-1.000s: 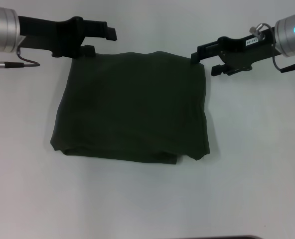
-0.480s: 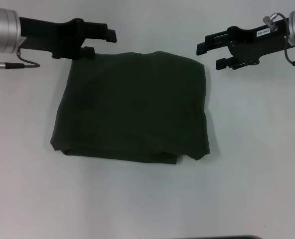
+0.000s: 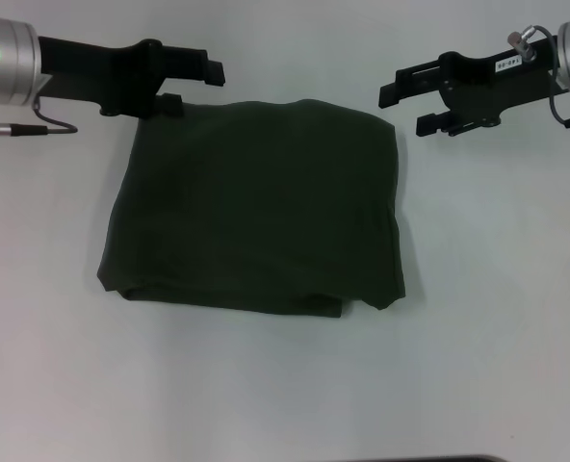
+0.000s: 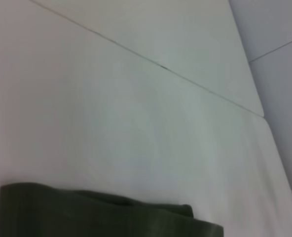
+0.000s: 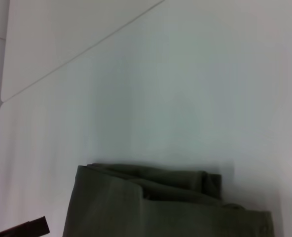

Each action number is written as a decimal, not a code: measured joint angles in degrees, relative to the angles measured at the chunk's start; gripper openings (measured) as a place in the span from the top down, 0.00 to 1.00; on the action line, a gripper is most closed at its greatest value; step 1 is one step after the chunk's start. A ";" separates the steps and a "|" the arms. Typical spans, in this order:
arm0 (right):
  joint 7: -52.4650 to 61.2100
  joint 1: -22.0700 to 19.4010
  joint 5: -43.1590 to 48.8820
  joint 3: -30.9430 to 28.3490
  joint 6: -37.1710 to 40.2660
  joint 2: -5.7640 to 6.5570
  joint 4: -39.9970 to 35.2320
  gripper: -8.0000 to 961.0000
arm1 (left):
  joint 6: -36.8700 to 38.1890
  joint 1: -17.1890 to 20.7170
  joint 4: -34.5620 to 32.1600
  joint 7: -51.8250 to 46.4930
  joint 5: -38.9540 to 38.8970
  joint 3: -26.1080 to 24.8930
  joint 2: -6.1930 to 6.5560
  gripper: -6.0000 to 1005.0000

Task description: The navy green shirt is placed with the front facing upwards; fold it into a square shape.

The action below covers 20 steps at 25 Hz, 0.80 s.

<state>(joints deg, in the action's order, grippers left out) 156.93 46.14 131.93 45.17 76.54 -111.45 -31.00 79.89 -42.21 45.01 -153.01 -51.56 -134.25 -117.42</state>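
While our right gripper (image 3: 401, 108) hangs with its fingers parted and nothing between them, just off the far right corner of the shirt (image 3: 256, 207), our left gripper (image 3: 200, 85) sits at the far left corner, also spread; from the head view we cannot be sure whether its lower finger touches the cloth, though it appears to grip nothing.

The shirt lies in the middle of the white table (image 3: 497, 318) as a compact, roughly square bundle, plain green side up, with stacked layers showing along the near edge and at the far corners in both wrist views.

We judge the fold not yet done, so the step in hand is to bring the right gripper back to the far right corner and grip it. To do it well, we should move the right gripper inward to that corner and leave the left one at its own, keeping the left fingers wide so no layer snags. The near right corner bulges slightly; 1 light press there could tidy the square, if we bother.
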 joint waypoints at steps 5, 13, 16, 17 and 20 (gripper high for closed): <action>-0.11 -0.06 0.36 0.50 -1.22 -0.12 0.33 0.16 | -0.10 -0.34 -0.13 -0.14 1.20 0.43 0.00 0.18; -0.33 -0.26 4.20 1.37 -6.59 -2.55 0.38 0.16 | 0.39 -1.27 -0.15 -0.59 2.05 1.06 0.63 0.18; -0.58 0.03 4.36 1.90 -8.26 -3.30 0.50 0.16 | 0.41 -1.29 -0.13 -0.61 2.07 1.07 0.63 0.18; -0.61 0.15 4.37 2.27 -8.76 -3.52 0.55 0.16 | 0.43 -1.30 -0.12 -0.61 2.07 1.05 0.62 0.18; -0.62 0.49 4.38 3.08 -9.76 -4.01 0.57 0.16 | 0.44 -1.30 -0.10 -0.62 2.07 0.81 0.62 0.18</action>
<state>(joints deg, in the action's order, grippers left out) 156.31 46.63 136.32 48.25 66.79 -115.47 -30.42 80.33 -43.51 44.91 -153.63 -49.49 -133.43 -116.80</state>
